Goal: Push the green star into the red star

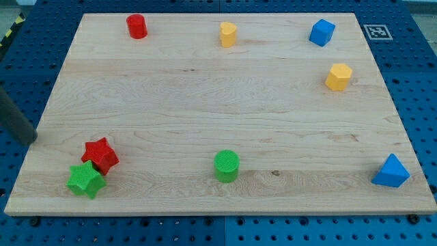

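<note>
The green star (86,180) lies near the board's bottom left corner. The red star (100,154) sits just above and to its right, and the two touch. My rod enters from the view's left edge, and my tip (32,139) is off the board's left edge, up and to the left of both stars, well apart from them.
A green cylinder (227,166) stands at bottom centre. A blue triangular block (391,171) is at bottom right. A red cylinder (137,26), a yellow block (228,33), a blue block (321,32) and a yellow hexagonal block (339,76) lie along the top and right of the wooden board (218,102).
</note>
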Tool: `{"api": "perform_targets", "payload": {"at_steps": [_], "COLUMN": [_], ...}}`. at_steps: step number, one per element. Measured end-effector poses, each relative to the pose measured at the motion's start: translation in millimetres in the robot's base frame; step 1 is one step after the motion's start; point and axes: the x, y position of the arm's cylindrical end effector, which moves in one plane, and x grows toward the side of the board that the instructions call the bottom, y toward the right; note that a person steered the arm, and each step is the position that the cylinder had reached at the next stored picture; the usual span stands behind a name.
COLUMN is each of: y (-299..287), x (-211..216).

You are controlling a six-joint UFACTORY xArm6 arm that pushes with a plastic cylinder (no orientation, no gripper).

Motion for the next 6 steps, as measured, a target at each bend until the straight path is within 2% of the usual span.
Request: {"api": "perform_targets", "payload": {"at_steps": [1,2,4,6], "y": [18.6,56.9,120.1,121.5], "x": [64.6,90.2,89.7,70.8]}}
